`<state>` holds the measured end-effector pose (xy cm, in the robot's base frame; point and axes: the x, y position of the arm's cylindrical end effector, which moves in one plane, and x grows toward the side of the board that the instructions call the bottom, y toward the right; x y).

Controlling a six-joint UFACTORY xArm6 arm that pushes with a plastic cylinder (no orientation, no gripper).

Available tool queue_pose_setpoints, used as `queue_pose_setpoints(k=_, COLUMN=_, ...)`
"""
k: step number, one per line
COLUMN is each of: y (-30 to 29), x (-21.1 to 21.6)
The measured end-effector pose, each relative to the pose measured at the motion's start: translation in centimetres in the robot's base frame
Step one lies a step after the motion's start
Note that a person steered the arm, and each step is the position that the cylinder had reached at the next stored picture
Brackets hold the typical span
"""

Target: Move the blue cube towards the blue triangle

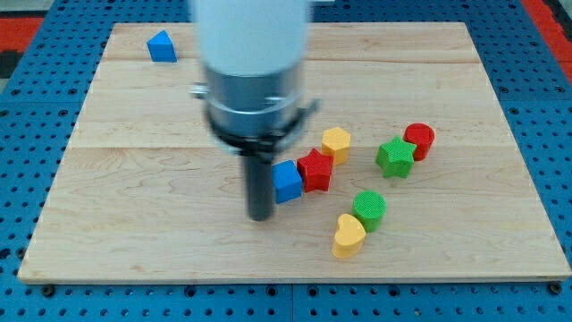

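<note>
The blue cube [288,182] sits near the middle of the wooden board, touching a red star-shaped block [315,170] on its right. The blue triangle [162,46] lies far off at the view's top left corner of the board. My tip [259,216] rests on the board just left of the blue cube and slightly below it, close to or touching its left face. The arm's white and grey body hides the board above the rod.
A yellow hexagon block [336,141] lies above right of the red star. A green star [395,156] and a red cylinder [419,139] stand at the right. A green cylinder [369,208] and a yellow heart [349,235] lie below right of the cube.
</note>
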<state>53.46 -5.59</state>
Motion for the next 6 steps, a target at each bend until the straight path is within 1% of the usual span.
queue_pose_setpoints(k=1, y=1.2, x=-2.1)
queue_pose_setpoints(k=2, y=4.0, x=1.3)
queue_pose_setpoints(k=3, y=7.7, x=-0.5)
queue_pose_setpoints(k=4, y=0.7, x=-3.9)
queue_pose_setpoints(k=5, y=-1.4, x=-5.3)
queue_pose_setpoints(k=6, y=3.0, x=-7.7)
